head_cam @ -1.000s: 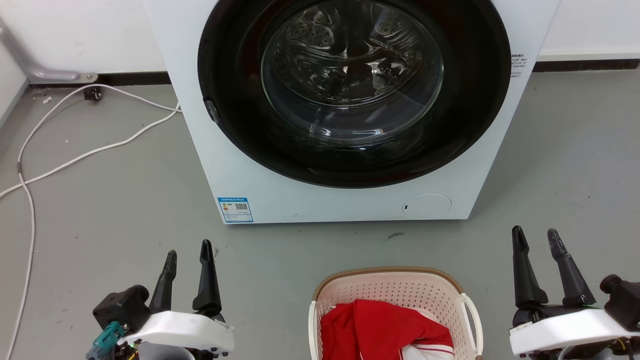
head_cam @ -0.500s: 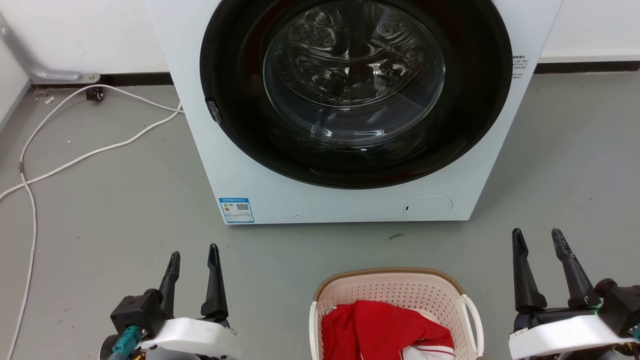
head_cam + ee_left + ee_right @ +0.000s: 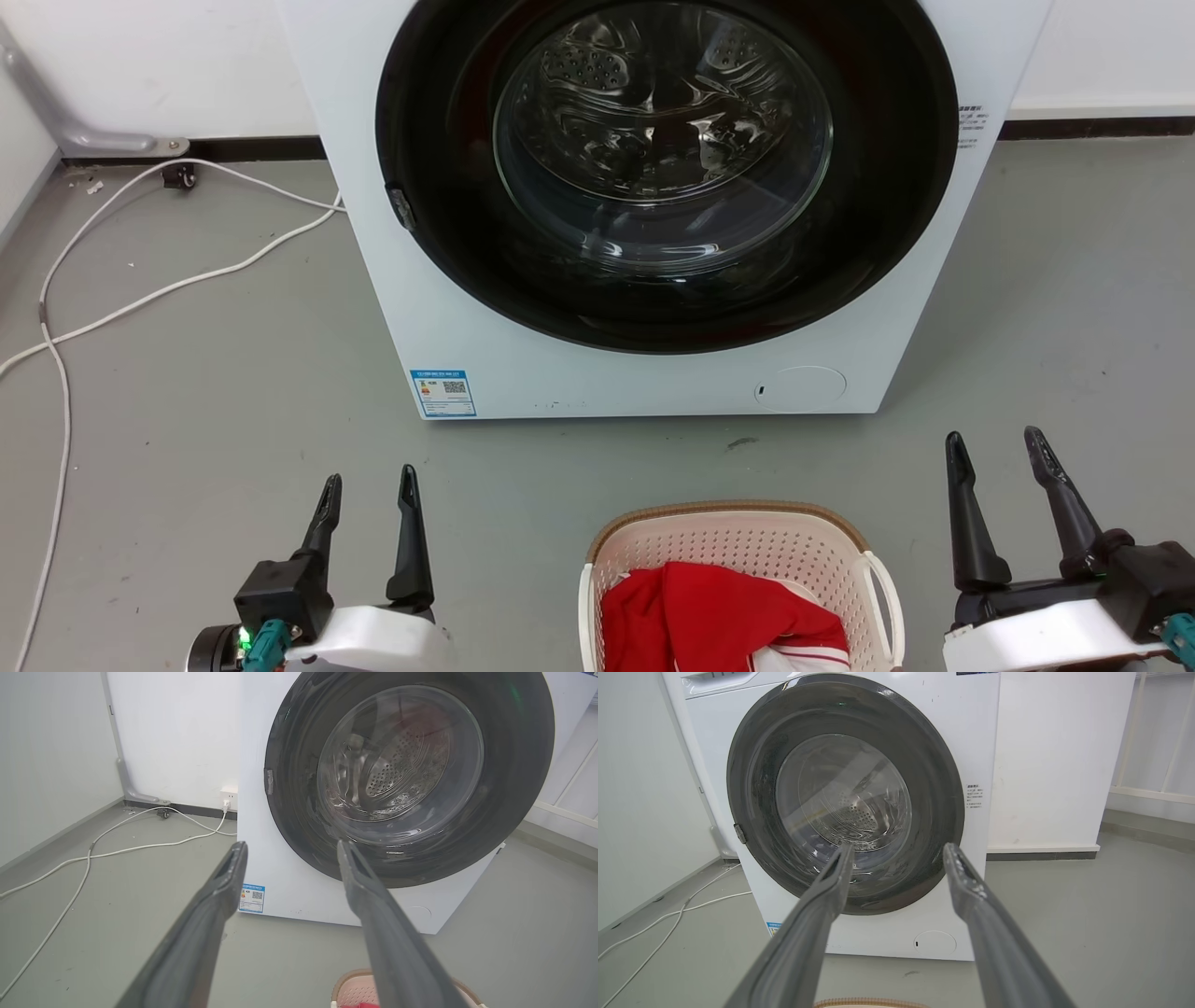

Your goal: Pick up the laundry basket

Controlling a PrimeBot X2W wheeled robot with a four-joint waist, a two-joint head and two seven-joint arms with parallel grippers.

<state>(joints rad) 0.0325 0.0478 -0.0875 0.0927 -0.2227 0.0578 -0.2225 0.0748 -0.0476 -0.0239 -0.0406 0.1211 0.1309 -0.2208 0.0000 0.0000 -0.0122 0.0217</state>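
Observation:
The laundry basket (image 3: 738,541) stands on the grey floor at the bottom middle of the head view, cream and perforated with a brown rim and white side handles, holding red and white clothes (image 3: 719,611). Its rim also peeks in at the bottom of the left wrist view (image 3: 348,985) and the right wrist view (image 3: 873,1004). My left gripper (image 3: 369,483) is open to the basket's left, apart from it. My right gripper (image 3: 994,442) is open to its right, also apart. Nothing is between either pair of fingers.
A white front-loading washing machine (image 3: 560,364) with a closed dark round glass door (image 3: 663,168) stands just behind the basket. White cables (image 3: 140,299) trail over the floor at the left toward the wall. Bare grey floor lies on both sides of the machine.
Both grippers have stayed at about the same height. The left one has shifted right toward the basket. The basket has not moved.

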